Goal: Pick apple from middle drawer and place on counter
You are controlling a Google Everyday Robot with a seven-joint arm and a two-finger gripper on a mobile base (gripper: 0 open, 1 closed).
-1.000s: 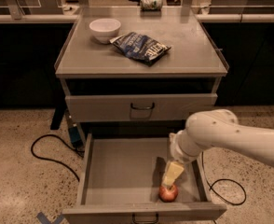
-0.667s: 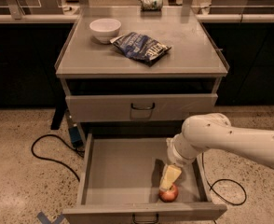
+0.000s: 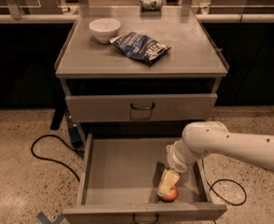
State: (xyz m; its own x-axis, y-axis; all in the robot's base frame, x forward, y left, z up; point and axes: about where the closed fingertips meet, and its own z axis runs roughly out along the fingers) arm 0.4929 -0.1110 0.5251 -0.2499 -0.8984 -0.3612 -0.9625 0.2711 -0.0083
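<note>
Since a sec ago the gripper (image 3: 167,185) has dropped a bit lower and closer to the front of the open drawer (image 3: 118,171). The pale yellow cheese wedge at its tip is now right down on the apple (image 3: 170,194), where before it hung just above. The apple hasn't budged.

Apple sits on the drawer floor in the front R corner, close to the front wall and near the R wall. The gripper tip comes at it from above and behind, slanting down. The cheese covers the apple's upper L side, so only the red lower R part shows. Cheese and apple look to be touching. Can't tell from where I stand whether the gripper is spread round the apple, pinching it, or just resting on top.

White arm (image 3: 230,146) reaches in from the R, over the drawer's R wall, w/ the wrist bent down into the drawer.

Top drawer (image 3: 104,108) is shut, its black handle (image 3: 142,107) at centre. Counter (image 3: 193,55) above carries a white bowl (image 3: 105,29) at back L and a dark blue bag (image 3: 140,47) just beside it, nearer the middle. A can (image 3: 151,3) lies on its side on the ledge behind. Black cable (image 3: 48,153) loops over the speckled floor L of the cabinet.
</note>
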